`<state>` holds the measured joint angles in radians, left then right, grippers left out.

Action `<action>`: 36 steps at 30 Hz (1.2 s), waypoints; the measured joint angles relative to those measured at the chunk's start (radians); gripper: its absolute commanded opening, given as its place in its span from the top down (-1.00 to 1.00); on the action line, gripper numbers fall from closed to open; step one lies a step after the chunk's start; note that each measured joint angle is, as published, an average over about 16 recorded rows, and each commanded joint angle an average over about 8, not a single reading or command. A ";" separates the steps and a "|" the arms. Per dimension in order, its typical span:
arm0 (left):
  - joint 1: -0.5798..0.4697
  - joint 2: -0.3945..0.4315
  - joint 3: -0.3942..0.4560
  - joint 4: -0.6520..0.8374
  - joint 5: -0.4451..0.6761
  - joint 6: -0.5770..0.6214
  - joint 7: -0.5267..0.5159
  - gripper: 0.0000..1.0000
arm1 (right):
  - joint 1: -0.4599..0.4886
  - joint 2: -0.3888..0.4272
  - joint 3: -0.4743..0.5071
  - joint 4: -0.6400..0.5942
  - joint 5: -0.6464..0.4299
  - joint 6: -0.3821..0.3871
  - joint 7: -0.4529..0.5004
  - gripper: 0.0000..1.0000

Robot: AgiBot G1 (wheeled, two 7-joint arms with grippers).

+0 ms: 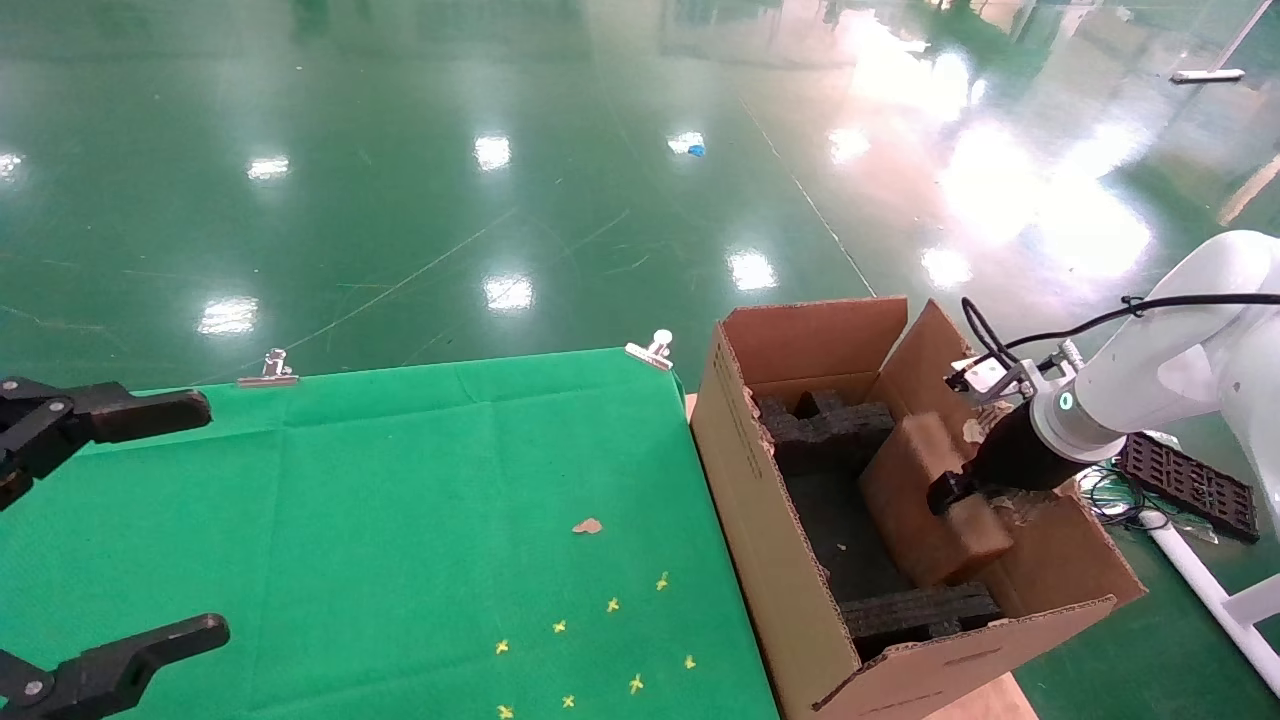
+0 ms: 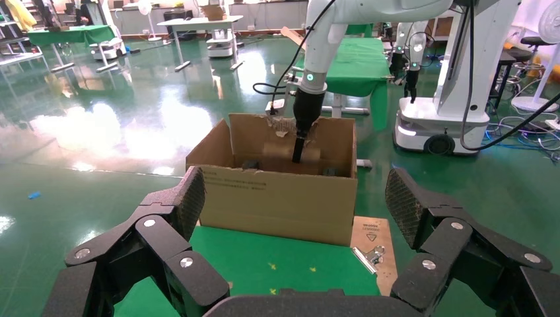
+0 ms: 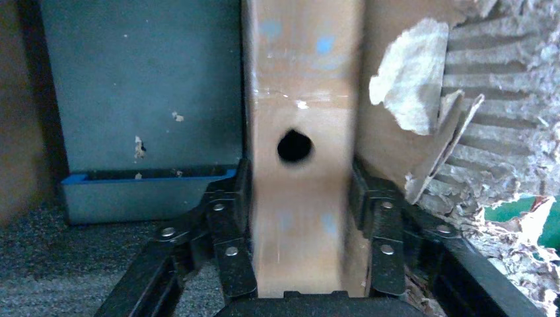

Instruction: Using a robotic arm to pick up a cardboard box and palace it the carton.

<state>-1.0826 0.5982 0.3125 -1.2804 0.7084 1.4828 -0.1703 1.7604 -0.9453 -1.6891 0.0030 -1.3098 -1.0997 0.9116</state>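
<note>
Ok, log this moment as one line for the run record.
phase: placing | right gripper: opening on cardboard box, inside carton | left gripper: open, idle over green table

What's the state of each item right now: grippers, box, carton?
right gripper: opening on the cardboard box, inside the carton.
cardboard box: tilted, partly down in the carton, being released.
carton: open, flaps up, one flap torn, black foam blocks inside.
left gripper: open, holding nothing, parked over the green table.
</note>
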 measured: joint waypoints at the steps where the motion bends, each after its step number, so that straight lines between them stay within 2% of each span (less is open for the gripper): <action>1: 0.000 0.000 0.000 0.000 0.000 0.000 0.000 -1.00 | 0.001 0.000 0.001 0.001 0.001 0.000 -0.001 -1.00; 7: 0.000 0.000 0.000 0.000 0.000 0.000 0.000 -1.00 | 0.022 0.000 0.004 0.010 0.005 0.005 -0.025 -1.00; 13: 0.000 0.000 0.001 0.000 0.000 0.000 0.000 -1.00 | 0.078 0.006 0.019 0.035 0.025 0.011 -0.086 -1.00; 28: 0.000 0.000 0.001 0.000 -0.001 -0.001 0.001 -1.00 | 0.328 0.090 0.118 0.155 0.148 0.032 -0.369 -1.00; 36: 0.000 -0.001 0.001 0.000 -0.001 -0.001 0.001 -1.00 | 0.364 0.136 0.181 0.227 0.208 0.055 -0.464 -1.00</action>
<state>-1.0829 0.5977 0.3137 -1.2800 0.7073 1.4821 -0.1696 2.1241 -0.8095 -1.5080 0.2297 -1.1022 -1.0443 0.4472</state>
